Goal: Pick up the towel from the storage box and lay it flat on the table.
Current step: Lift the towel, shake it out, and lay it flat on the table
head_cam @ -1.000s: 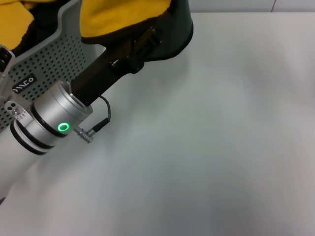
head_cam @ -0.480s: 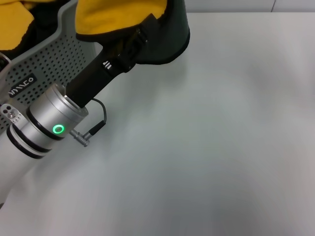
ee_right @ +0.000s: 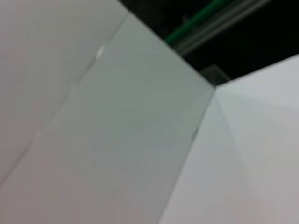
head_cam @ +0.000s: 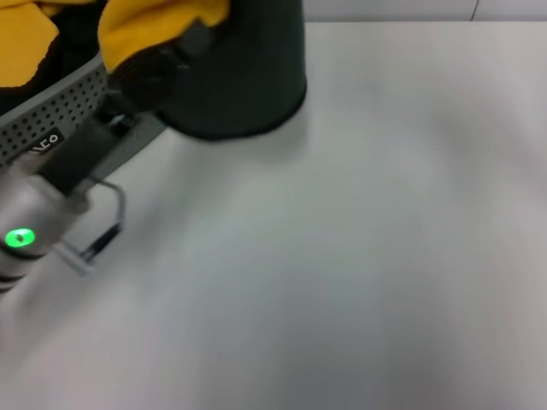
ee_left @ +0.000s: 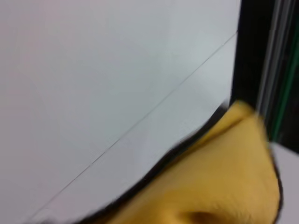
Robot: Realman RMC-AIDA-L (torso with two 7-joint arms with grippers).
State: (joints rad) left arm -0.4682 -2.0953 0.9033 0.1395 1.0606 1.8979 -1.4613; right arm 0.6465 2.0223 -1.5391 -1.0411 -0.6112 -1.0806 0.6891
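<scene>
The towel [head_cam: 244, 77] hangs from my left gripper [head_cam: 158, 68] over the right edge of the storage box [head_cam: 60, 107]. Its dark grey-green face hangs down above the table [head_cam: 359, 239], and its yellow face [head_cam: 158, 26] bunches above the gripper. The gripper is shut on the towel, with its fingers buried in the cloth. The left wrist view shows the towel's yellow face with its black edging [ee_left: 215, 186] close up. The box is light grey and perforated, with a black label [head_cam: 38, 143]. My right gripper is out of view.
Other bunched yellow cloths [head_cam: 26, 43] lie in the box at the far left. The white tabletop stretches to the right and front of the box. The right wrist view shows only white surfaces and a dark background.
My left arm has drawn back to the left with the towel in it. More of the dark face now hangs down beside the box.
</scene>
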